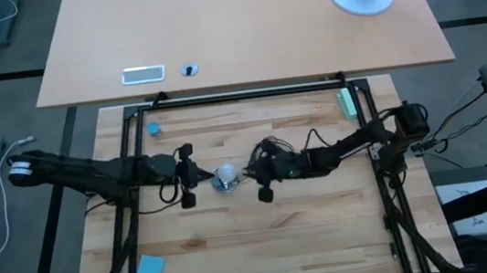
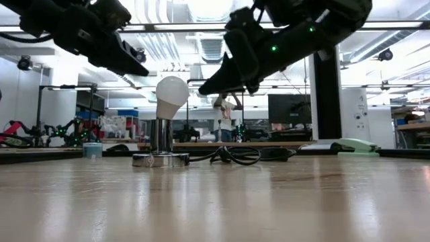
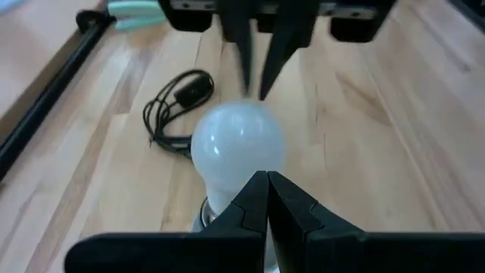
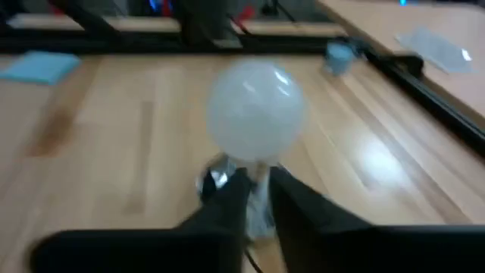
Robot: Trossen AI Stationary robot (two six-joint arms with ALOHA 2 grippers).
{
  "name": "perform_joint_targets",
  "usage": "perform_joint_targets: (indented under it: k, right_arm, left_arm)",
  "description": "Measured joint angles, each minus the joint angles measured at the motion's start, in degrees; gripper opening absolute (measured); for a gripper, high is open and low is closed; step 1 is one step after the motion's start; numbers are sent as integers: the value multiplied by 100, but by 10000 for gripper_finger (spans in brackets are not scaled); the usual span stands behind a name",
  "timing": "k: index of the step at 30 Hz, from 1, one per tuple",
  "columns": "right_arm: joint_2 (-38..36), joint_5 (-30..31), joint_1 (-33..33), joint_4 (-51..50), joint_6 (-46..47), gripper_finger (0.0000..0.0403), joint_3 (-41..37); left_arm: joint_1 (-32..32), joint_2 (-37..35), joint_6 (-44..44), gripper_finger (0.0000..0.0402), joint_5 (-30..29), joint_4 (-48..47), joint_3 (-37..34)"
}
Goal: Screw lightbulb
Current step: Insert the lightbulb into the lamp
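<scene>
We find the lightbulb leaning in the silver socket near the middle of the table, and we judge the step in hand to be turning it home in its threads; how deep it already sits we cannot tell. The left gripper waits at the bulb's nine o'clock in the high view with its fingers pressed together on nothing, and the right gripper sits at its three o'clock, fingers drawn nearly together just short of the glass, a narrow gap showing between them. To do this well, we would have the right gripper take the bulb low on the frosted globe, squarely across its widest line, and twist about the upright axis without leaning, since a tilt could cross the threads or tip the loose socket disc; a light squeeze is enough on thin glass. We think the left gripper could steady the socket so it does not spin along. The low view shows us the bulb's lean to the right and that both arms hang above the table, which the overhead picture flattens. The high view alone sorts left arm from right. The left wrist view shows the black cord coiled beyond the bulb, while the right wrist view shows the blue cap far behind it
</scene>
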Motion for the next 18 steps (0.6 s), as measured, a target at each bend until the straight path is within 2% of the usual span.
perform_joint_targets:
  k: [2,9,18]
  right_arm:
    - [145,-4,97,121,-139,11,-1]
    - [507,91,126,387,-180,2,216]
    - [559,379,125,379,-457,1,435]
  left_arm:
    - [4,104,0,0,-3,-29,0]
    - [12,488,43,0,-343,-35,39]
    - [55,499,59,0,-367,-68,35]
